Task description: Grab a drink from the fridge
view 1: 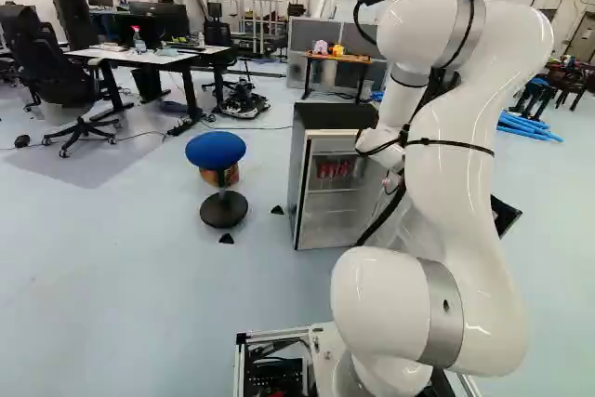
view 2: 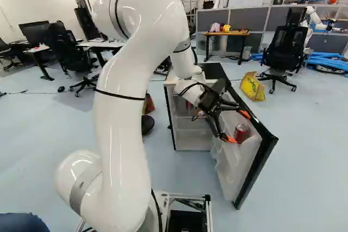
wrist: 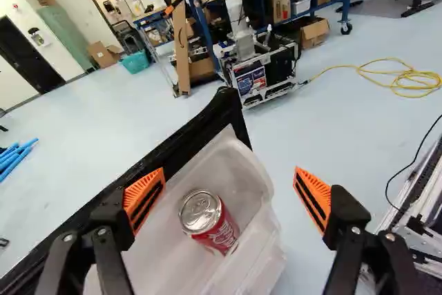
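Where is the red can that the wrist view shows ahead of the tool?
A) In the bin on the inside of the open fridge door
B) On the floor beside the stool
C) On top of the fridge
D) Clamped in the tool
A: the can stands in the clear door bin, with the tool open around that spot and neither pad touching it.

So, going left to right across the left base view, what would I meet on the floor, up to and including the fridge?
Black office chair → blue-topped stool → small black wedge → fridge.
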